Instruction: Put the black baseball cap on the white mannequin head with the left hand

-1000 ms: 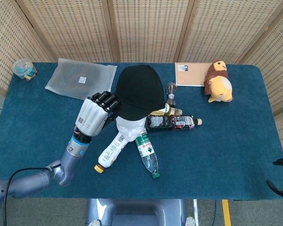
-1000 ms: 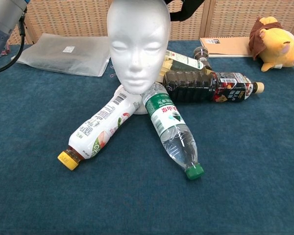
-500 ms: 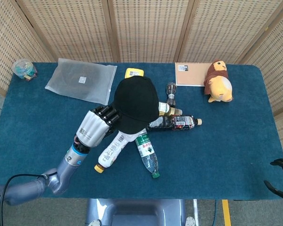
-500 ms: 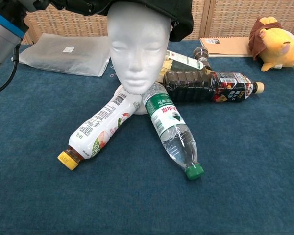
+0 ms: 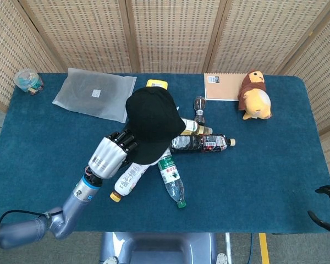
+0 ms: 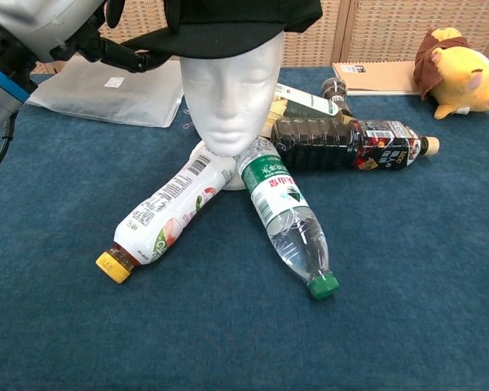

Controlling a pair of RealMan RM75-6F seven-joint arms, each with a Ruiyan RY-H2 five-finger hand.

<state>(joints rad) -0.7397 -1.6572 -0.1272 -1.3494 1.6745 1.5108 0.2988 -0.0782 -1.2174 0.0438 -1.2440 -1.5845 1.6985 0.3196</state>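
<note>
Left hand (image 5: pixel 109 154) grips black baseball cap (image 5: pixel 152 122) brim over white mannequin head (image 6: pixel 231 102)

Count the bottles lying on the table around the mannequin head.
4, possibly more hidden under the cap: a white yellow-capped bottle front-left of the mannequin head, a clear green-capped bottle front-right, a dark bottle to the right, and a pale-labelled bottle behind it.

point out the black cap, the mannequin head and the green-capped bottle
black baseball cap (image 5: pixel 152 119), head view, top of its crown
white mannequin head (image 6: pixel 231 102), chest view, on the face
green-capped bottle (image 6: pixel 287 223), chest view, clear middle of the body
</note>
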